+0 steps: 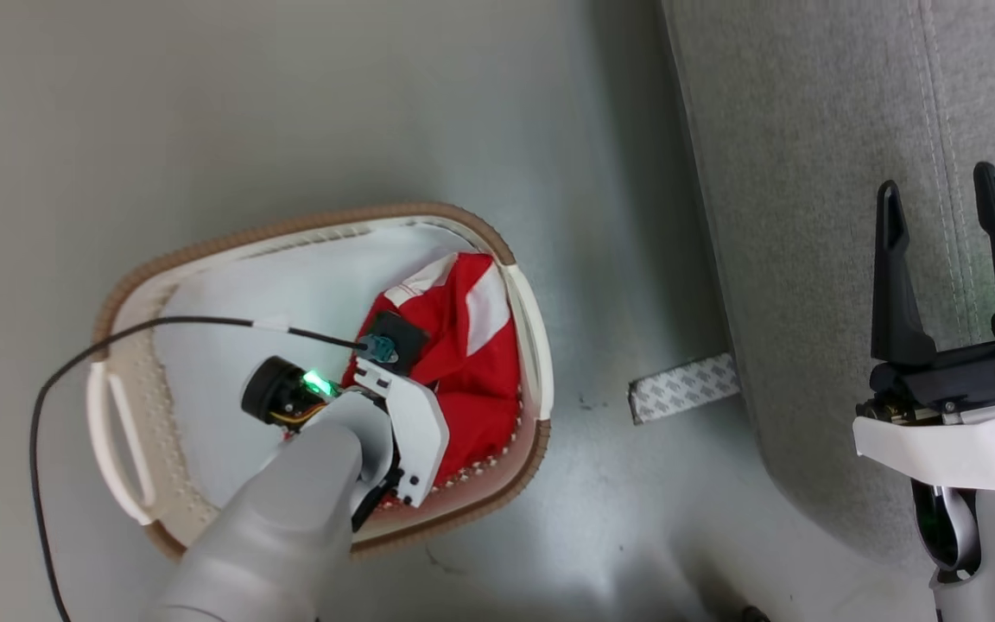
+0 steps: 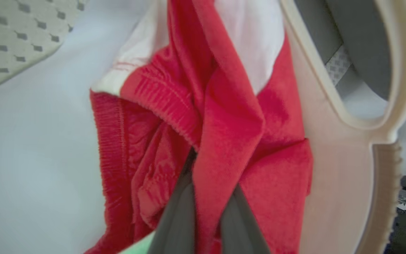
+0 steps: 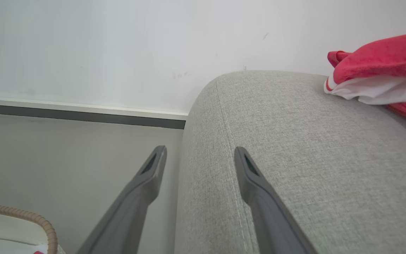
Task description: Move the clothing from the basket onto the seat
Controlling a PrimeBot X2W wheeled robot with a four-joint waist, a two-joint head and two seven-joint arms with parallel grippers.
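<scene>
The oval white basket [image 1: 525, 304] with a brown rim stands on the floor. Red clothing [image 1: 472, 345] with white panels lies bunched against its right wall. My left arm [image 1: 394, 415] reaches down into the basket over the garment. In the left wrist view my left gripper [image 2: 206, 169] is shut on a raised fold of the red clothing [image 2: 231, 141], its dark fingers [image 2: 176, 215] pinching the fabric. My right gripper [image 1: 947, 225] hangs open over the light grey seat [image 1: 808, 173], nothing between its fingers. More red clothing [image 3: 382, 60] with white trim lies on the seat [image 3: 294, 158].
A strip of grey patterned tape [image 1: 683, 387] lies on the floor between basket and seat. A black cable [image 1: 74, 363] loops over the basket's left side. A white wall with a dark baseboard [image 3: 83, 118] runs behind the seat.
</scene>
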